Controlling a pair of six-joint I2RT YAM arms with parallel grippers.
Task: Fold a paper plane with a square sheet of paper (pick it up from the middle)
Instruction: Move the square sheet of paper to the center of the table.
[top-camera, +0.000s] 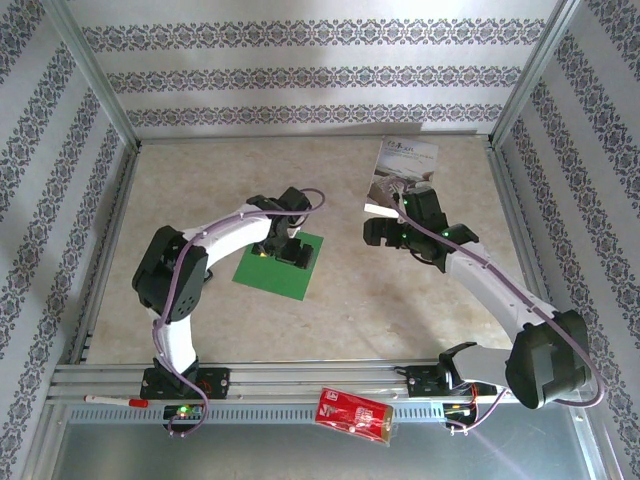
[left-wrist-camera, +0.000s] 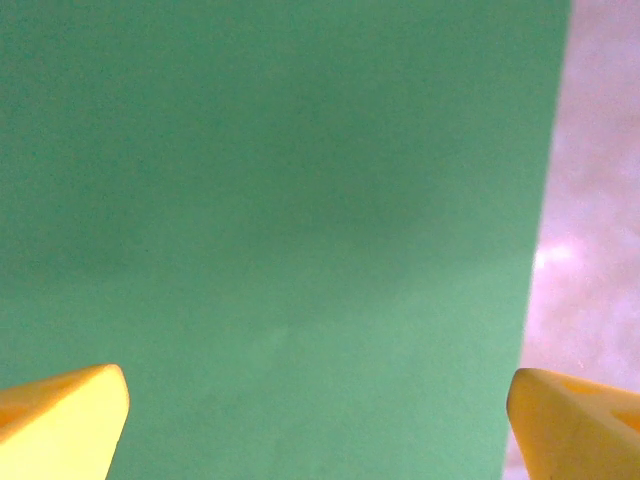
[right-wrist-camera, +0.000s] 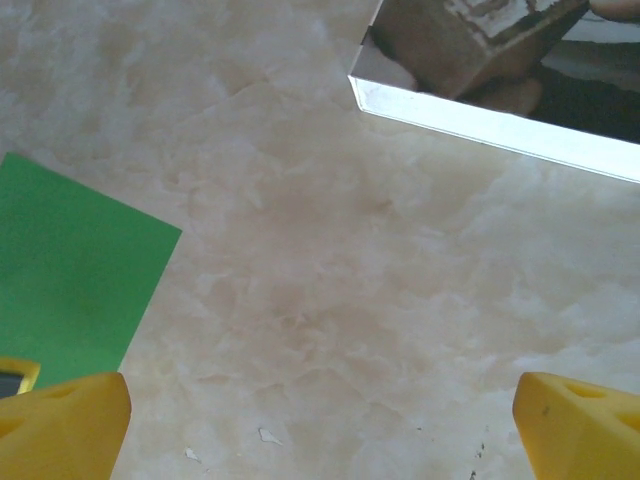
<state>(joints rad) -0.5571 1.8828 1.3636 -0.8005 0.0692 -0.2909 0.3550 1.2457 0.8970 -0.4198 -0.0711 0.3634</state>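
The square sheet of paper is bright green and lies flat and unfolded on the marbled table, left of centre. My left gripper hangs just above the sheet's middle, pointing down. In the left wrist view the sheet spans nearly the whole picture, and the left gripper is open, its yellow fingertips wide apart with nothing between them. My right gripper hovers over bare table to the right of the sheet. It is open and empty, with the sheet's corner at its left. The paper plane is out of view.
A white printed booklet lies at the back right, its near edge just beyond the right gripper. A red packet rests on the front rail. Patterned walls and metal posts enclose the table.
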